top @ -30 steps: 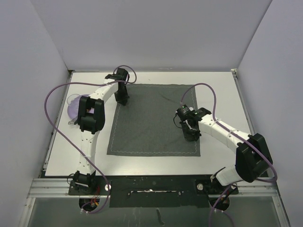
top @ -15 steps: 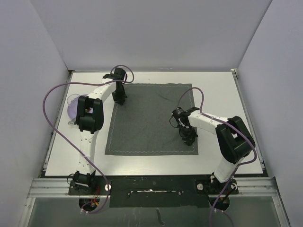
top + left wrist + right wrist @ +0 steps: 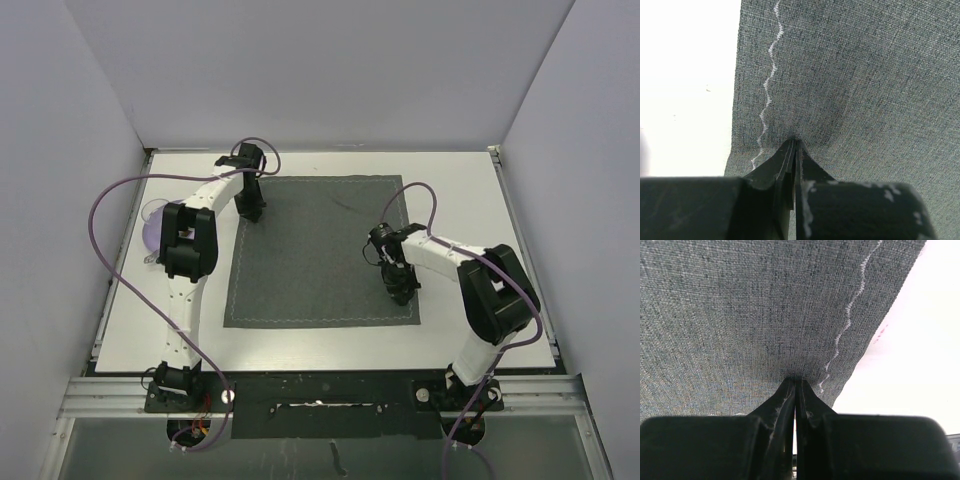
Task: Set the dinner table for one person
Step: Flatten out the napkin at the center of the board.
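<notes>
Dark grey stitched cloth placemat [image 3: 320,250] on the large flat white rectangular tabletop [image 3: 470,200] spans diagonally between the closed left end effector [image 3: 250,210], pinching its far-left corner, and the closed right end effector [image 3: 401,295], pinching its near-right corner.

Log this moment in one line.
left gripper: shut on placemat, far left | right gripper: shut on placemat, near right | placemat: on table

Dark grey placemat [image 3: 310,260] with white wavy stitching [image 3: 767,95]; white dinner table [image 3: 470,175].
</notes>
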Motion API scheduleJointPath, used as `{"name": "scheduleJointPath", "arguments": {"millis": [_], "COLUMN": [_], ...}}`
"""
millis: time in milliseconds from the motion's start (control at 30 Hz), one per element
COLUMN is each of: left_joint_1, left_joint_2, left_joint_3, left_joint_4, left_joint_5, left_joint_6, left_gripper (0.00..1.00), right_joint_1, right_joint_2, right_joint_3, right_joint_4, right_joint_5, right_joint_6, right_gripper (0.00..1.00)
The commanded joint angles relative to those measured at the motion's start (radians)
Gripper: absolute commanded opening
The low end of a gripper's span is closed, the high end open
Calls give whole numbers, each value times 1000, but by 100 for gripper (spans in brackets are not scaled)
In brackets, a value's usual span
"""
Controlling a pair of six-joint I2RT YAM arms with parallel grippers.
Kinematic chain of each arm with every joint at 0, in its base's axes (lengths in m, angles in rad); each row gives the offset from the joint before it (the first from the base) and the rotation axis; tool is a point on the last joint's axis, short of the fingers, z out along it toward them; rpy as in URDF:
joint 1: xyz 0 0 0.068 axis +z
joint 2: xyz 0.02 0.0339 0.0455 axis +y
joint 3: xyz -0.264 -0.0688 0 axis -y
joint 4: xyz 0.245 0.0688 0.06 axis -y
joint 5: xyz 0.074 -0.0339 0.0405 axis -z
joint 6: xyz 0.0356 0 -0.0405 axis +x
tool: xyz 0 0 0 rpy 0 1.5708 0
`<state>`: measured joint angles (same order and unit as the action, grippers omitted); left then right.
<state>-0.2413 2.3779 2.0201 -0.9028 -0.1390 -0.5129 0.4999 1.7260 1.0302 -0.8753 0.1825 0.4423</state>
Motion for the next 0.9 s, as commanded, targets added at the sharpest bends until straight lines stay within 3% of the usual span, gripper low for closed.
{"name": "scheduleJointPath", "arguments": {"millis": [0,267,633,767,867], "left_joint_1": [21,21,20,19,19], "left_joint_2": [39,36,35,32,32], "left_joint_3": [-30,-31,-21,-20,-14], "left_joint_4": [-38,-34,-37,-37,-37], "left_joint_5": [-39,-23,-1,5,15], "left_joint_6": [13,13,14,16,17], "left_gripper": [0,0,0,0,0], "right_joint_1": [-13,17,20,-126,-202], "right_joint_2": [31,9,-125,-88,32], "right_joint_3": [8,55,355,472,605], "right_joint_4": [-14,-24,-126,-49,4], "right_joint_5": [29,-18,21,-37,-85], "right_joint_6": [8,-3,-64,-162,-236], "right_gripper": [0,0,2,0,0]}}
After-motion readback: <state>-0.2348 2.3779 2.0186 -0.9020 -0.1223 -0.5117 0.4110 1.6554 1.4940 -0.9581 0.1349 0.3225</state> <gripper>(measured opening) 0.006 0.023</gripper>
